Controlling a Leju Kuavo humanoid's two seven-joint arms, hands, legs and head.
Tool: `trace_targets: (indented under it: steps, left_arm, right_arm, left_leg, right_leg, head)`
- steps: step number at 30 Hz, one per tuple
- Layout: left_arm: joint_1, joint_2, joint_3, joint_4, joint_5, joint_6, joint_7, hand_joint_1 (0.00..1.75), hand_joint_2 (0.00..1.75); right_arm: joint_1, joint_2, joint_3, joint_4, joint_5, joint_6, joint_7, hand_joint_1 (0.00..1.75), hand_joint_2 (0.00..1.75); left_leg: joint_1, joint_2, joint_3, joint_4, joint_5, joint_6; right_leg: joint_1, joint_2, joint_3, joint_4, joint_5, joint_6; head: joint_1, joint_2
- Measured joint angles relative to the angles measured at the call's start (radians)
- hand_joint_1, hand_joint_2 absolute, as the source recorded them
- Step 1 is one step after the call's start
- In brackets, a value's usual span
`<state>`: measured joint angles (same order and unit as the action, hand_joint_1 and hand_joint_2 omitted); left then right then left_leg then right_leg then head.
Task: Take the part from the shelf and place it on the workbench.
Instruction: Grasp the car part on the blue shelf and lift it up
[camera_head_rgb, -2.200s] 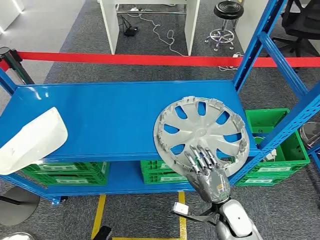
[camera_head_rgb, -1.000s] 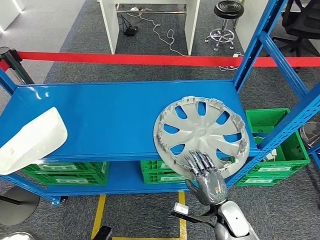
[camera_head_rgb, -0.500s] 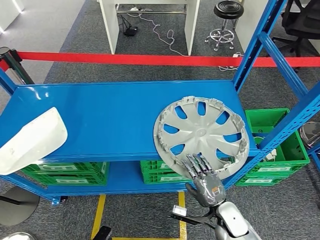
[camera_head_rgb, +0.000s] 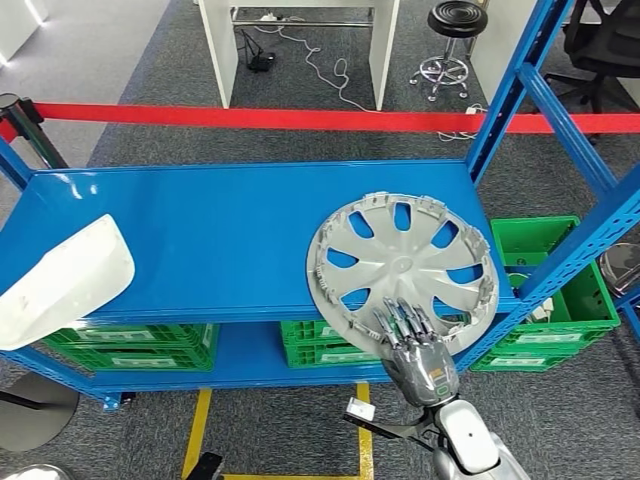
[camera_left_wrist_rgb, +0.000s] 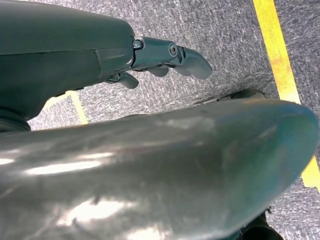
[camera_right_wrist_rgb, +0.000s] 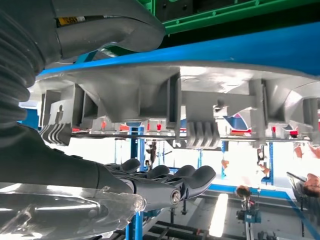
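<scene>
A silver hubcap (camera_head_rgb: 404, 265) lies flat on the blue shelf (camera_head_rgb: 226, 230), its front rim hanging over the shelf's front edge. My right hand (camera_head_rgb: 416, 355) is at that overhanging rim, with its fingers (camera_head_rgb: 400, 322) stretched over the top. In the right wrist view the hubcap rim (camera_right_wrist_rgb: 158, 95) sits between the thumb (camera_right_wrist_rgb: 113, 25) and the dark fingers (camera_right_wrist_rgb: 177, 180), with a gap to the fingers. The hand does not grip it. My left hand (camera_left_wrist_rgb: 166, 55) hangs over grey carpet, fingers loosely extended and holding nothing.
A white moulded part (camera_head_rgb: 64, 280) rests on the shelf's left end. Green crates (camera_head_rgb: 558, 290) stand on the lower level and to the right. A blue upright (camera_head_rgb: 513, 90) rises at the shelf's right end. Red barrier tape (camera_head_rgb: 302, 118) runs behind it.
My right hand slid back and down off the rim until half a second ago, and has now come forward and up over the hubcap's front edge again. The hubcap has not moved.
</scene>
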<state>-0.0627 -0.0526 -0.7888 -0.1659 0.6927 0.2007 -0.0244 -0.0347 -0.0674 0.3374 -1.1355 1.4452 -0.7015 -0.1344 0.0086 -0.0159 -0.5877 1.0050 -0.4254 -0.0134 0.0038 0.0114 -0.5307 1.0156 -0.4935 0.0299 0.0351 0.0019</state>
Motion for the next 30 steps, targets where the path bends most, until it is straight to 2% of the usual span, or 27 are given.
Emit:
trace_targets:
  steps: [11, 16, 22, 23, 26, 27, 30]
  left_arm:
    - [0.000, 0.000, 0.000, 0.000, 0.019, -0.001, 0.000, 0.00, 0.00]
    - [0.000, 0.000, 0.000, 0.000, 0.023, -0.002, 0.000, 0.00, 0.00]
    - [0.000, 0.000, 0.000, 0.000, 0.031, -0.002, 0.000, 0.00, 0.00]
    - [0.000, 0.000, 0.000, 0.000, 0.031, -0.001, 0.000, 0.00, 0.00]
    - [0.000, 0.000, 0.000, 0.000, 0.031, -0.001, 0.000, 0.00, 0.00]
    - [0.000, 0.000, 0.000, 0.000, 0.032, -0.001, 0.000, 0.00, 0.00]
    - [0.000, 0.000, 0.000, 0.000, 0.034, 0.000, 0.000, 0.00, 0.00]
  right_arm:
    - [-0.008, 0.016, -0.028, 0.003, 0.033, 0.000, 0.071, 0.00, 1.75]
    - [-0.042, 0.019, -0.028, 0.069, 0.030, 0.001, 0.110, 0.00, 1.75]
    - [-0.084, 0.019, -0.025, 0.137, -0.005, -0.002, 0.115, 0.00, 1.75]
    - [-0.088, 0.019, -0.024, 0.143, -0.006, -0.002, 0.115, 0.17, 1.75]
    - [-0.097, 0.019, -0.023, 0.157, -0.009, -0.002, 0.114, 1.48, 1.75]
    - [-0.099, 0.019, -0.023, 0.160, -0.014, -0.003, 0.113, 1.75, 1.75]
    - [-0.106, 0.019, -0.018, 0.169, -0.056, -0.003, 0.102, 1.75, 1.75]
  left_leg:
    - [0.000, 0.000, 0.000, 0.000, 0.000, 0.000]
    - [0.000, 0.000, 0.000, 0.000, 0.000, 0.000]
    - [0.000, 0.000, 0.001, 0.000, 0.000, 0.000]
    - [0.000, 0.000, 0.001, 0.000, 0.000, 0.000]
    - [0.000, 0.000, 0.002, 0.000, 0.000, 0.000]
    - [0.000, 0.000, 0.003, 0.000, 0.000, 0.000]
    - [0.000, 0.000, 0.004, 0.000, 0.000, 0.000]
  right_leg:
    - [0.000, 0.000, 0.000, 0.000, 0.000, 0.000]
    - [0.000, 0.000, 0.000, 0.000, 0.000, 0.000]
    - [0.000, 0.000, -0.001, 0.000, 0.000, 0.000]
    - [0.000, 0.000, -0.001, 0.000, 0.000, 0.000]
    - [0.000, 0.000, -0.002, 0.000, 0.000, 0.000]
    - [0.000, 0.000, -0.002, 0.000, 0.000, 0.000]
    - [0.000, 0.000, -0.004, 0.000, 0.000, 0.000]
  head:
    - [0.000, 0.000]
    - [0.000, 0.000]
    - [0.000, 0.000]
    - [0.000, 0.000]
    - [0.000, 0.000]
    - [0.000, 0.000]
    - [0.000, 0.000]
